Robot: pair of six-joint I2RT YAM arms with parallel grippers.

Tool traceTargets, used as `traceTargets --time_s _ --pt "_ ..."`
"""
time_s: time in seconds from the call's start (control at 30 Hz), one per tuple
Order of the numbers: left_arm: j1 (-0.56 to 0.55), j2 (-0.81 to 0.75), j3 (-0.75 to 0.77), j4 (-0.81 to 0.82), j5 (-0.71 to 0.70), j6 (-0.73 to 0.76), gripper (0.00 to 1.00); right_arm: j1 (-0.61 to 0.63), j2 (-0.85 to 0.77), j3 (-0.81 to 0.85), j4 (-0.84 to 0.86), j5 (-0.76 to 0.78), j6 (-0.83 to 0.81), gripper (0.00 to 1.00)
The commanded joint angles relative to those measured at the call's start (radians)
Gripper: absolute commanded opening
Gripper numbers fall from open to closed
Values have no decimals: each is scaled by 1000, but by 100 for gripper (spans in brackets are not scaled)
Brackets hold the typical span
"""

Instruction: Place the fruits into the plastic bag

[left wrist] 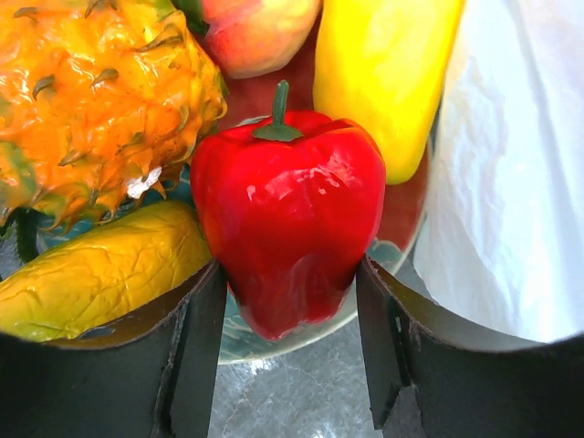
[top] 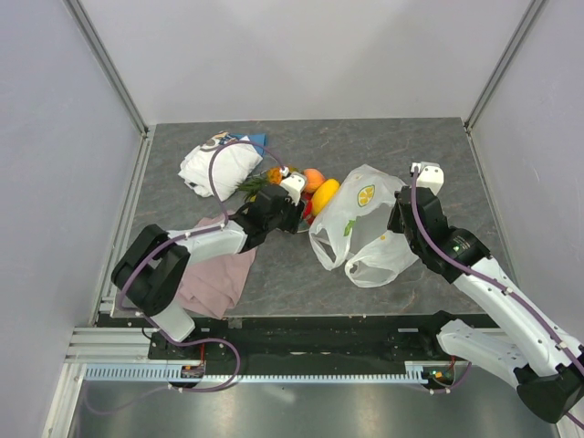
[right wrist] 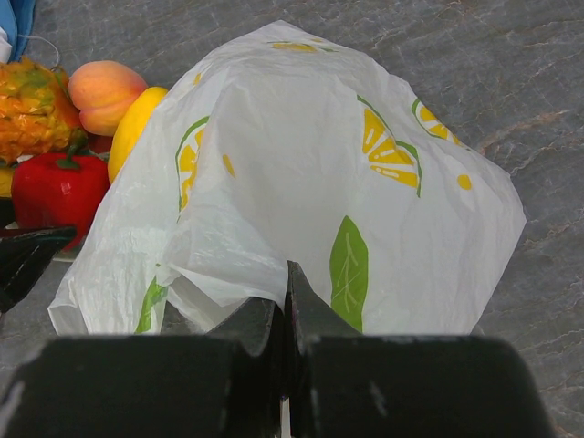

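The fruits lie on a red-and-teal plate (left wrist: 274,345): an orange pineapple (left wrist: 100,100), a peach (left wrist: 255,32), two yellow mangoes (left wrist: 388,73) (left wrist: 100,274) and a glossy red pepper (left wrist: 287,210). My left gripper (left wrist: 290,274) is closed on the pepper's lower end, which rests on the plate. The plastic bag (top: 360,219) with lemon print lies right of the fruits. My right gripper (right wrist: 285,283) is shut on a fold of the bag's near edge (right wrist: 237,265) and holds the bag (right wrist: 301,164) raised like a tent.
A white folded cloth (top: 217,164) lies at the back left with something blue (top: 257,140) behind it. A pink cloth (top: 219,274) lies under my left arm. Metal frame rails border the grey tabletop on the left and right.
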Motion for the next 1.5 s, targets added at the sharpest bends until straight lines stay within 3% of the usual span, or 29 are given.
traceTargets --time_s 0.0,0.7,0.93,1.1,1.47 --pt "-5 -96 -31 54 31 -22 43 0 -24 4 25 -1 4 0" --pt "-5 -447 -194 48 202 -103 42 -3 -35 4 12 7 8 0" --pt "-66 -556 -137 86 406 -115 42 -2 -39 16 -1 12 8 0" --pt "-187 -529 -73 130 462 -155 42 -2 -42 19 -9 7 12 0" --pt "-265 -264 -1 252 564 -270 42 -2 -39 19 -8 -7 18 0"
